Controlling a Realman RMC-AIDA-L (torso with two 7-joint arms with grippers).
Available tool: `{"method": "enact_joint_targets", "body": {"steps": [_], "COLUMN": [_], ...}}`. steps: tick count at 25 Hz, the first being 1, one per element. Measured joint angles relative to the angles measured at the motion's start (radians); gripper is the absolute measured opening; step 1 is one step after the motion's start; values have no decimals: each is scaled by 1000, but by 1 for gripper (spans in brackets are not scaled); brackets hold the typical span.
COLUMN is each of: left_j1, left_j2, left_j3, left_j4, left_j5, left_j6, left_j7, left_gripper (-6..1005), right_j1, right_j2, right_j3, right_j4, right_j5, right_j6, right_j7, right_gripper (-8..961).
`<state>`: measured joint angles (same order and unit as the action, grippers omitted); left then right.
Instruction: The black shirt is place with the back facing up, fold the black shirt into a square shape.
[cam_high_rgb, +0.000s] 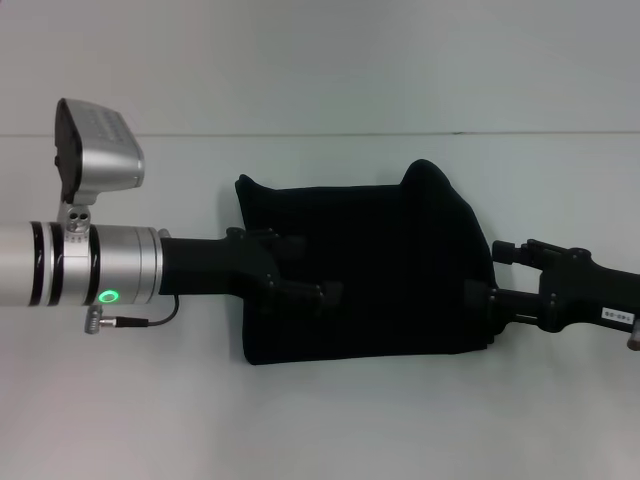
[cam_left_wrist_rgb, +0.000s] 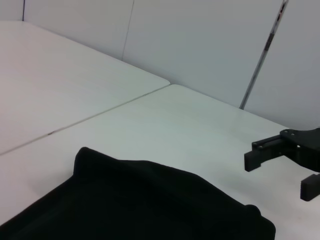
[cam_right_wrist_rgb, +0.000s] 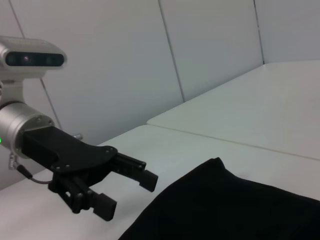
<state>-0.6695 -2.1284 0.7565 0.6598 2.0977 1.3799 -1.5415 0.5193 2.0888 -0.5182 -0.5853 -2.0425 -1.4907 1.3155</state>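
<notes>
**Two grippers wait over a folded black shirt**

The left gripper (cam_high_rgb: 305, 268) reaches in from the left side and hangs over the left part of the black shirt (cam_high_rgb: 400, 270). Its two fingers (cam_right_wrist_rgb: 148, 179) are spread apart with a gap between them, and nothing is between them. In the right wrist view it looks lifted a little above the cloth, not pinching it.

The right gripper (cam_high_rgb: 495, 275) comes in from the right side, at the right edge of the shirt. Its fingers (cam_left_wrist_rgb: 260, 156) are spread apart too, and they hold nothing. From the head view I cannot tell if the lower finger touches the cloth.

The black shirt lies on the white table (cam_high_rgb: 330, 420), in the middle, between the two arms. It is already folded in, so it looks like a wide block with no sleeves sticking out. The near edge is fairly straight. The far edge has two small bumps, one at the far left corner and a bigger one near the far right corner. The cloth is plain black, soft, and a little puffy at the edges.
</notes>
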Motion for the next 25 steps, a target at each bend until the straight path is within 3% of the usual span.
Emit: {"method": "enact_joint_targets", "body": {"steps": [4,19,25], "left_j1": [1,-4,24], "left_j2": [-2,1,-12], "left_j3": [-3,3,6], "left_j4": [2,1,3], "left_j5": [-3,-3,-1], "left_j6": [-11,-24,-6], "left_j7": [-4,-24,93], "left_gripper": [949,948,949], "right_j1": [16,15,17], "right_j2": [2,0,1], "right_j3": [-8,-29,-24], "right_j4": [21,33,40], "right_j5": [-1,-1,0], "right_j6": [5,12,22], "right_j7": [-21,-108,-103], "right_gripper": [865,865,865]}}
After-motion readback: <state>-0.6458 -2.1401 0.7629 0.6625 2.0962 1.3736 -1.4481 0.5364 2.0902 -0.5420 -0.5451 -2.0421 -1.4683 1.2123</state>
